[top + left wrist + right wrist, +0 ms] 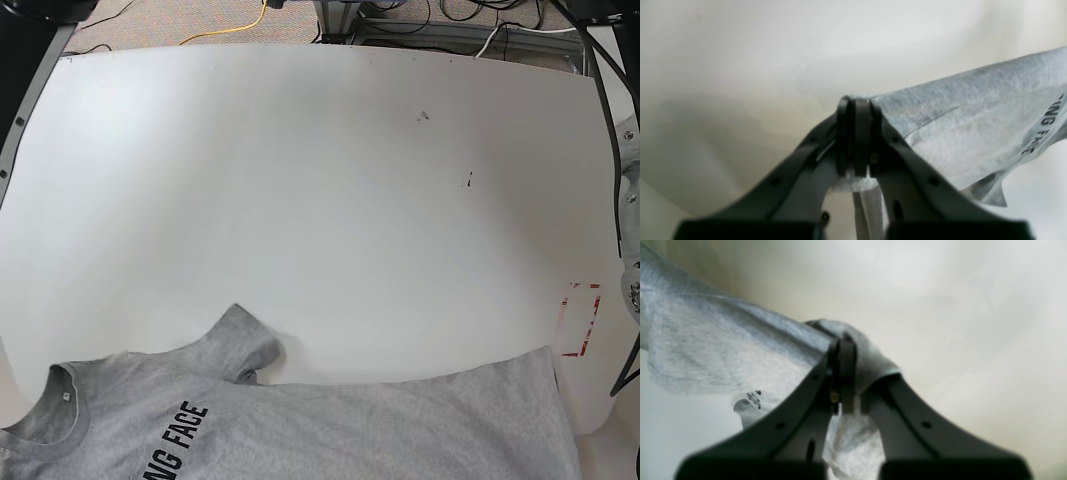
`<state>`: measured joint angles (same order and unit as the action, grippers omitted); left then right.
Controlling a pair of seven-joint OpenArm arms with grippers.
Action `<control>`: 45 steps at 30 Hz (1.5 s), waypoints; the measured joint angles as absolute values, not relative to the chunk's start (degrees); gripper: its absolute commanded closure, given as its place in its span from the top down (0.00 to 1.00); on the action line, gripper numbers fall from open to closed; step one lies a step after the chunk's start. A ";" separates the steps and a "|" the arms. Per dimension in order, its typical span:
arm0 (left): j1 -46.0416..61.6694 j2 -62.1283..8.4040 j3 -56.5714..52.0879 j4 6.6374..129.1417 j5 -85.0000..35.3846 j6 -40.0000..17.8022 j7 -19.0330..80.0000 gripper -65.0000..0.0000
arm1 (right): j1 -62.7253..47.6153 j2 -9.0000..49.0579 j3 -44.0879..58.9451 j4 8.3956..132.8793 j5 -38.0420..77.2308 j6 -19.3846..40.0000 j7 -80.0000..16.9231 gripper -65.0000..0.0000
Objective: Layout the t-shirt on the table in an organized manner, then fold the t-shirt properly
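Observation:
The heather-grey t-shirt (330,425) hangs from both my grippers over the near edge of the white table (300,200), collar to the left, hem to the right, with dark lettering showing near the collar. Neither gripper shows in the base view. In the left wrist view my left gripper (858,103) is shut on a fold of the t-shirt (973,126), which stretches off to the right with lettering on it. Seen from the right wrist, my right gripper (843,340) is shut on the t-shirt (723,353); the cloth runs left and drapes over one finger.
A red dashed rectangle (580,320) is marked near the table's right edge. Small dark specks (423,116) dot the far part. Cables (240,25) and a metal frame lie on the floor beyond the far edge. Arm hardware (630,200) stands at the right border.

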<state>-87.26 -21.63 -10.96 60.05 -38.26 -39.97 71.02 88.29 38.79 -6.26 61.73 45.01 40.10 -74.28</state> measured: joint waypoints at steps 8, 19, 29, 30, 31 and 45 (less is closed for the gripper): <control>-88.14 -21.63 -9.06 56.99 -39.44 -40.10 67.51 0.01 | 87.11 38.74 -9.26 61.39 44.84 40.10 -75.42 0.00; -87.33 -21.96 -9.06 52.75 -38.17 -39.97 66.67 0.01 | 87.48 38.89 -11.33 61.43 44.80 40.10 -75.24 0.00; -87.46 -21.98 -9.06 53.80 -39.18 -39.90 66.78 0.03 | 87.48 39.46 -11.25 61.43 44.80 40.10 -75.24 0.00; -87.37 -21.96 -9.06 54.39 -39.86 -39.94 67.46 0.06 | 87.48 39.53 -11.25 61.41 44.77 40.10 -75.24 0.00; -87.31 -21.98 -9.06 55.20 -40.88 -39.92 68.90 0.08 | 87.48 39.59 -11.25 61.43 44.80 40.10 -75.26 0.00; -66.08 -21.43 -10.66 79.85 -50.74 -39.97 80.88 0.17 | 87.44 40.18 -10.46 61.43 45.01 40.10 -75.29 0.00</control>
